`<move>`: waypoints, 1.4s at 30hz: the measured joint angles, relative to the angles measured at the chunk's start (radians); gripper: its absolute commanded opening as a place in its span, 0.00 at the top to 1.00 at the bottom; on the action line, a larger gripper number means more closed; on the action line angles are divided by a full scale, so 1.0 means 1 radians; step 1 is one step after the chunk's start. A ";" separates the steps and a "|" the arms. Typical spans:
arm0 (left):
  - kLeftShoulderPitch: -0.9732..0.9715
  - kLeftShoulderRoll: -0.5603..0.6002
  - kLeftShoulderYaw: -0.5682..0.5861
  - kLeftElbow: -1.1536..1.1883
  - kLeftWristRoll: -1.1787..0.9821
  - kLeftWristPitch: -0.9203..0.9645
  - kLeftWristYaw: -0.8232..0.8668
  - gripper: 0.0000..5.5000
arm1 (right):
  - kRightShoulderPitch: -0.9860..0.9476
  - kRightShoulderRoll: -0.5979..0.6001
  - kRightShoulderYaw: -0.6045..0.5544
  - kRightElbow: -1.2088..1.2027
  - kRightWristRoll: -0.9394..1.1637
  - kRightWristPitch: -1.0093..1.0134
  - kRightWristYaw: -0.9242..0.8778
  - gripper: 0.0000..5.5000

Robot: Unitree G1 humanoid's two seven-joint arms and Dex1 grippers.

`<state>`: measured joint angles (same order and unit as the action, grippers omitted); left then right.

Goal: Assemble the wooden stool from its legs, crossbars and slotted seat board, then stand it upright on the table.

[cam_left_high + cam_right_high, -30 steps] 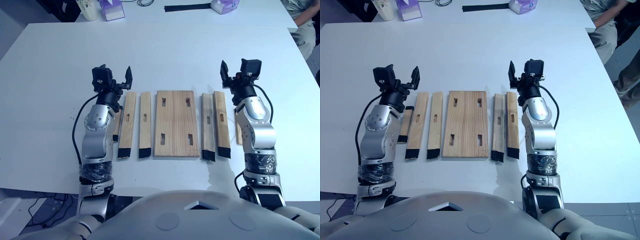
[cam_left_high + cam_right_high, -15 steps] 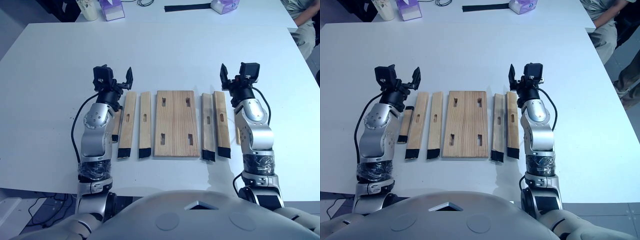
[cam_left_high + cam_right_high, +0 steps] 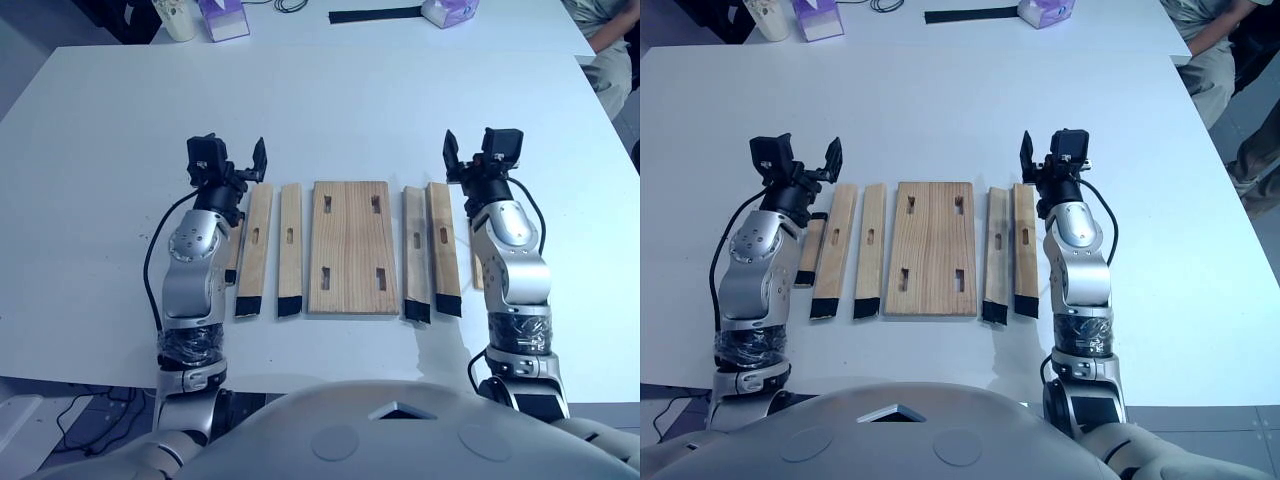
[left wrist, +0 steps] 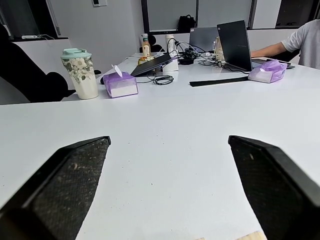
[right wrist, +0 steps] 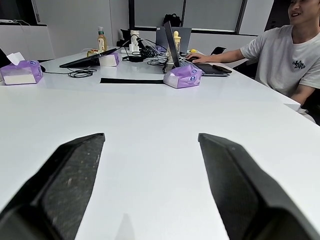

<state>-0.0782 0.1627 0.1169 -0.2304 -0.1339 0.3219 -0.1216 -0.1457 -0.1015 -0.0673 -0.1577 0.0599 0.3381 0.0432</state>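
Nearest in, both forearms rise from the table's point(image 3: 330, 110) front edge, elbows bent, wrists pointing away from the robot. Between them the stool lies flat in pieces: the slotted seat board point(image 3: 348, 246) in the middle, two left legs point(image 3: 253, 250) and two right legs point(image 3: 443, 248) beside it, black-tipped ends toward the robot. A short crossbar point(image 3: 232, 262) peeks from under the left forearm, and another crossbar point(image 3: 477, 268) sits against the right forearm.

At the far ends of the legs, the left hand point(image 4: 169, 145) hovers with fingers spread wide, holding nothing. The right hand point(image 5: 150, 137) is spread too, also with nothing in it.

Compared with a second ago, the right hand has edged slightly nearer and outward; the left has barely shifted. The wood has not moved.

Farther back stand a flowered cup point(image 3: 178, 18), two purple tissue boxes point(image 3: 223, 18) and a black strip point(image 3: 375, 14).
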 measured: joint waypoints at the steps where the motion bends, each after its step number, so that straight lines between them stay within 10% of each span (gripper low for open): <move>1: 0.003 -0.001 0.000 0.000 0.000 0.002 0.003 0.20 | 0.000 0.000 0.000 0.000 0.000 0.003 0.000 0.37; 24: 0.023 -0.008 0.000 -0.029 0.000 0.045 0.006 0.20 | 0.024 -0.013 0.014 -0.049 0.000 0.036 0.001 0.37; 34: 0.365 0.347 0.231 -0.508 -0.287 0.727 -0.239 0.20 | 0.241 0.026 -0.022 -0.261 -0.011 0.091 -0.081 0.37; 42: 0.450 0.415 0.193 -0.534 -0.310 0.810 -0.267 0.20 | 0.278 0.052 -0.018 -0.302 -0.028 0.103 -0.110 0.37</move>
<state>0.3719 0.5773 0.3094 -0.7645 -0.4436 1.1322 -0.3885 0.1328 -0.0499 -0.0851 -0.4594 0.0320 0.4415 -0.0667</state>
